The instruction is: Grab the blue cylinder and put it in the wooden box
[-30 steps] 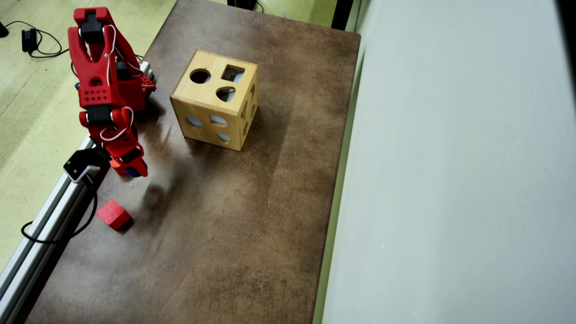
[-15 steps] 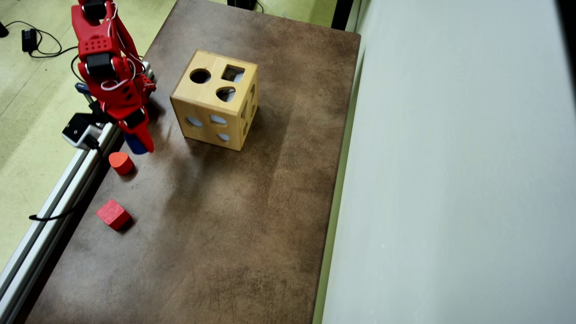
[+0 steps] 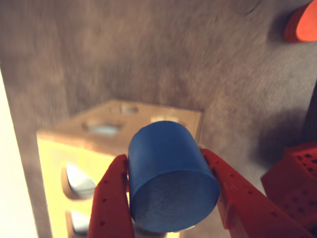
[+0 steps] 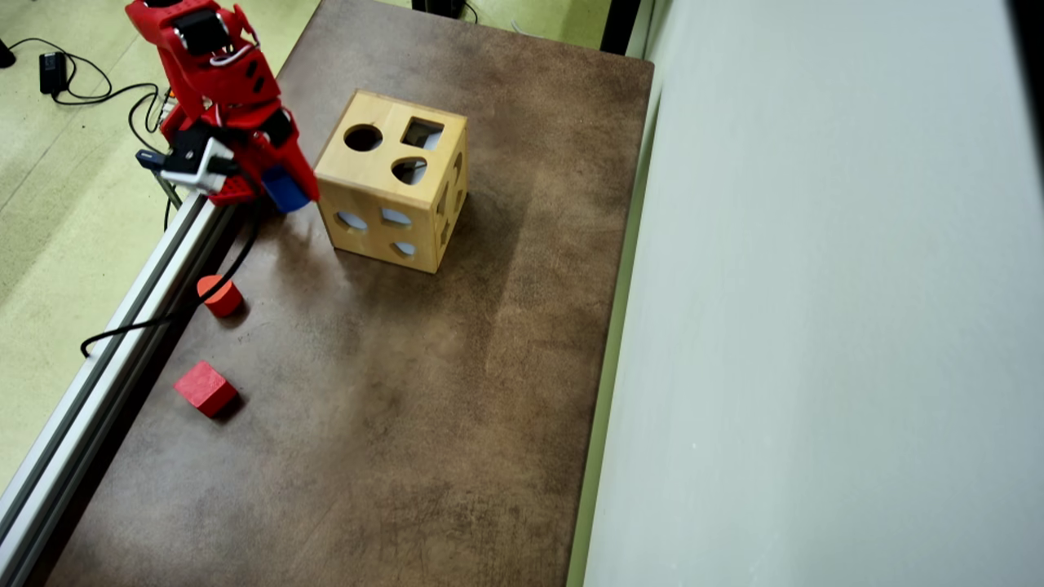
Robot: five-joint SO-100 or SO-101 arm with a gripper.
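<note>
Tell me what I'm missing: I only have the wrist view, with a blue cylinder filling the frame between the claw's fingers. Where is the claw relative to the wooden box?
Observer: In the overhead view, the claw holds the blue cylinder just beside the left edge of the wooden box, not over its top.
Operator: Which holes are on the top face?
Observer: Three: a round one nearest the claw, a square one, and a rounded one below it.
Operator: I see an orange scrap at my frame's corner. Anything else loose?
Observer: That is the orange-red rounded block near the table's left edge; a red cube lies further down, outside your view.
</note>
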